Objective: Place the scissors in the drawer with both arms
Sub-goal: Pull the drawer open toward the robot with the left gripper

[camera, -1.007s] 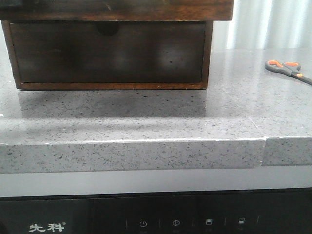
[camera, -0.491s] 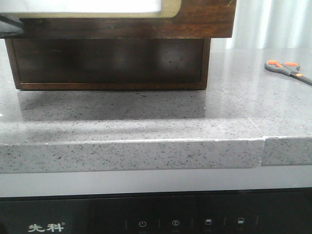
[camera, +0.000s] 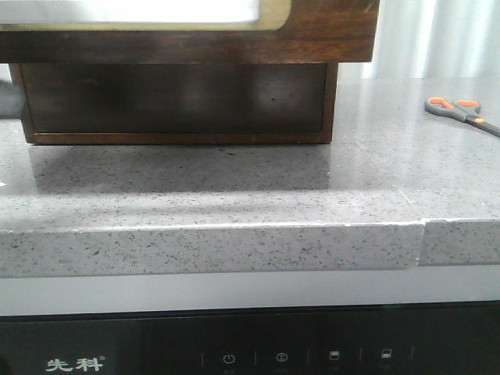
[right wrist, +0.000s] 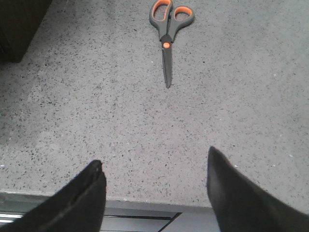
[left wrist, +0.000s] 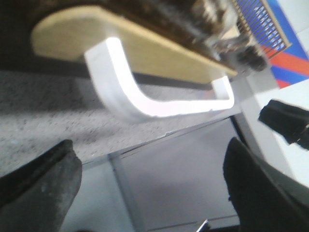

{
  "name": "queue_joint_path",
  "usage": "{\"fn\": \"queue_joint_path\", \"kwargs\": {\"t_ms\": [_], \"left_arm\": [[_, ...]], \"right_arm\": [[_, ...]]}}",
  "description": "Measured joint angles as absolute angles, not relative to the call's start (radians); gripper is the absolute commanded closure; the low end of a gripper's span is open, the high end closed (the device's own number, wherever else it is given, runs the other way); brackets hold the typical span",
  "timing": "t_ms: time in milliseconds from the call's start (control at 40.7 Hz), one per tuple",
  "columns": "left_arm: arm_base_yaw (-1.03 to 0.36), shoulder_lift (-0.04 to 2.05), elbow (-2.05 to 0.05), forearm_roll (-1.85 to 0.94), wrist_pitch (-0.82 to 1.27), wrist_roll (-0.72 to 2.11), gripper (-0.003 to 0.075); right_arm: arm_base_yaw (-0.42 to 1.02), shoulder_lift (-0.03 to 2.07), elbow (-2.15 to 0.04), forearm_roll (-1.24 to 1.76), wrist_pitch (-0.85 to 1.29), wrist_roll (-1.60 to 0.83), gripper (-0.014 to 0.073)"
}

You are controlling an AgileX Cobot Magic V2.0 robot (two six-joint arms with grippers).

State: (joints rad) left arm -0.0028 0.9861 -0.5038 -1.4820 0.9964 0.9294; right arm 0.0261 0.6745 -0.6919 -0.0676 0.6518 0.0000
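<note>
Front view looks low across the countertop (camera: 234,187); the right wrist view looks down on it, sharing the scissors (camera: 461,111).

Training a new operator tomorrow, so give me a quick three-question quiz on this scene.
1. True or false: the scissors lie inside the drawer.
2. The right gripper is: A) open, holding nothing B) shut on the scissors.
3. What surface do the scissors rest on?

Key: 1 false, they lie flat on the counter, right of the cabinet. 2 A. 3 the grey speckled countertop.
</note>
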Motion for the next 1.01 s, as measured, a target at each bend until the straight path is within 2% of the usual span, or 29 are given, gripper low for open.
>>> {"fn": "queue_joint_path", "kwargs": {"t_ms": [319, 590, 786, 1007], "left_arm": [[-0.003, 0.799, -0.517, -1.306, 0.996, 0.792, 0.0135], [-0.003, 0.648, -0.725, -0.729, 1.019, 0.443, 0.0135], [-0.003, 0.617, -0.902, -0.368, 1.037, 0.316, 0.0135], [-0.035, 0.614, -0.988, -0.252, 1.016, 0.297, 0.0135]], "right_arm": [[0.026, 0.675, -0.692, -0.068, 0.652, 0.0, 0.0114], [0.026, 0.675, -0.692, -0.068, 0.652, 0.0, 0.0114], [0.026, 0.675, -0.692, -0.068, 0.652, 0.0, 0.0114], [0.026, 0.675, -0.692, -0.068, 0.652, 0.0, 0.0114]]}}
